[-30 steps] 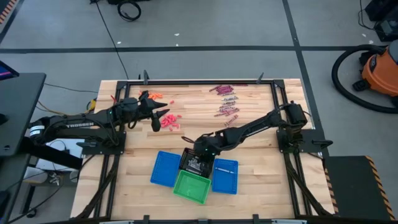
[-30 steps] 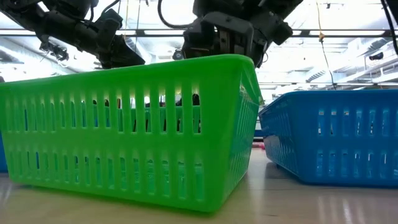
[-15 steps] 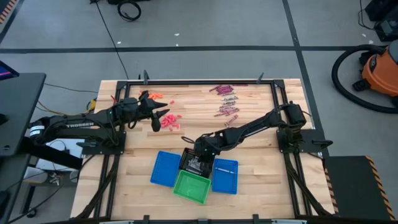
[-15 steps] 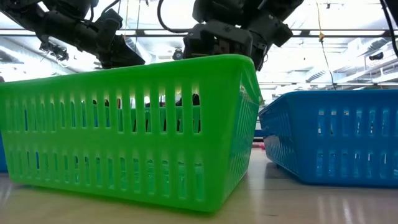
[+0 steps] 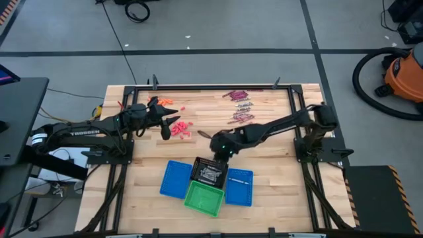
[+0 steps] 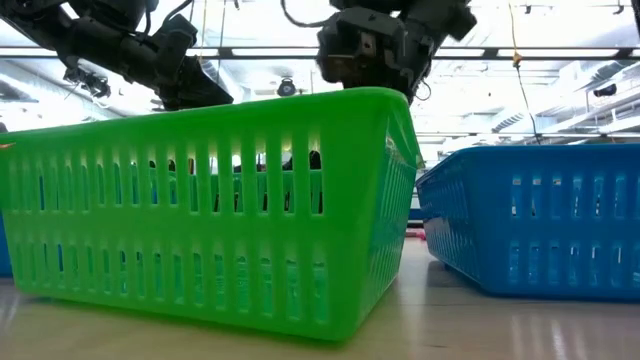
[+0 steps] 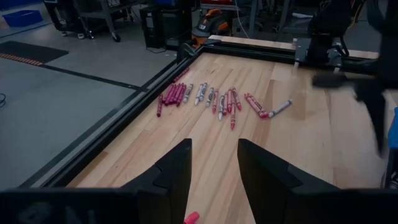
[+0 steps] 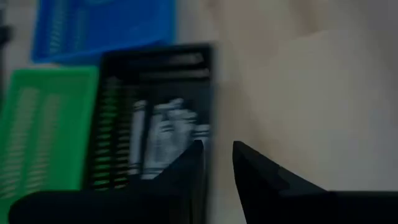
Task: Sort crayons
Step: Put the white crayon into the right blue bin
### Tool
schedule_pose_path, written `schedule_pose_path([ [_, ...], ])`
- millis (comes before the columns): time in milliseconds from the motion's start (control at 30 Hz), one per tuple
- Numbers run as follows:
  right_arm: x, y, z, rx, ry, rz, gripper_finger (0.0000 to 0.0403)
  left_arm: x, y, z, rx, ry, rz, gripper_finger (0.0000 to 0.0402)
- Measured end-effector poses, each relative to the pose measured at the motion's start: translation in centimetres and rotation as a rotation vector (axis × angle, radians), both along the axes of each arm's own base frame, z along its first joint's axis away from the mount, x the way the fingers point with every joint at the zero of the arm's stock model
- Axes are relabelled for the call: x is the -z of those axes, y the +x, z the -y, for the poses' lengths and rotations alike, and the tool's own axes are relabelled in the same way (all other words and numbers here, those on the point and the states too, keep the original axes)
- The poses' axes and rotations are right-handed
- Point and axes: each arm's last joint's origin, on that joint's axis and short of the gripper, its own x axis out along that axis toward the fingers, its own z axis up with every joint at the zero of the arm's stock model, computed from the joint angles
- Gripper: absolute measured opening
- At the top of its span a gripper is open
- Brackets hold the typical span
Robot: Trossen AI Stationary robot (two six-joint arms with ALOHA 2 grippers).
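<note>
Right gripper (image 5: 216, 147), fingers slightly parted and empty, we see just behind the black basket (image 5: 209, 171) holding grey crayons (image 8: 163, 134). More crayons (image 5: 239, 108) lie near the table's far edge; left gripper (image 5: 173, 125) open.

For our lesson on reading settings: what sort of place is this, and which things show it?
Probably a robotics lab or workshop: a framed wooden table, an orange shop vacuum on a grey taped floor, and equipment racks beyond it.

Glossy plastic mesh green basket (image 6: 210, 200) on a smooth pale wooden table (image 5: 271, 192).
</note>
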Motion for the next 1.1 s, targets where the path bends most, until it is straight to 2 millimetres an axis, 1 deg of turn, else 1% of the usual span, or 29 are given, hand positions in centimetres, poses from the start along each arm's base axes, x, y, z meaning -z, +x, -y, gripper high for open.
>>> schedule_pose_path([
  [100, -0.5, -1.2, 0.7, 0.058, -0.127, -0.076, 0.0092, 0.0, 0.0, 0.0, 0.0, -0.001, -0.004, 0.0141],
  [233, 0.5, -2.7, 1.8, 0.096, -0.252, -0.262, 0.0092, 0.1, 0.0, 0.0, 0.004, 0.013, -0.012, 0.0141],
  [300, 1.1, -3.6, 2.5, 0.108, -0.284, -0.351, 0.0092, 0.1, 0.0, 0.0, 0.012, 0.04, -0.025, 0.0141],
  [367, 1.7, -4.3, 3.3, 0.122, -0.294, -0.4, 0.0092, 0.1, 0.0, 0.0, 0.017, 0.056, -0.031, 0.0141],
  [433, 1.8, -5.4, 4.0, 0.139, -0.29, -0.447, 0.0092, 0.0, 0.0, 0.0, 0.02, 0.069, -0.036, 0.0141],
  [533, 1.6, -6.7, 4.9, 0.16, -0.275, -0.46, 0.0092, 0.0, 0.0, 0.0, 0.023, 0.08, -0.041, 0.0141],
  [600, 1.9, -7.9, 5.7, 0.172, -0.271, -0.487, 0.0092, 0.0, 0.0, 0.0, 0.024, 0.083, -0.043, 0.0141],
  [733, 2.9, -9.3, 7.0, 0.191, -0.234, -0.478, 0.0093, 0.0, 0.0, 0.0, 0.025, 0.085, -0.044, 0.0141],
  [833, 3.9, -9.7, 7.7, 0.197, -0.192, -0.459, 0.0098, 0.0, 0.0, 0.0, 0.025, 0.085, -0.044, 0.0141],
  [933, 4.6, -10.0, 8.1, 0.193, -0.186, -0.455, 0.0106, 0.0, 0.0, 0.0, 0.028, 0.096, -0.048, 0.0141],
  [1100, 4.7, -10.0, 8.7, 0.201, -0.189, -0.436, 0.0114, 0.0, 0.0, 0.0, 0.032, 0.115, -0.054, 0.0141],
])
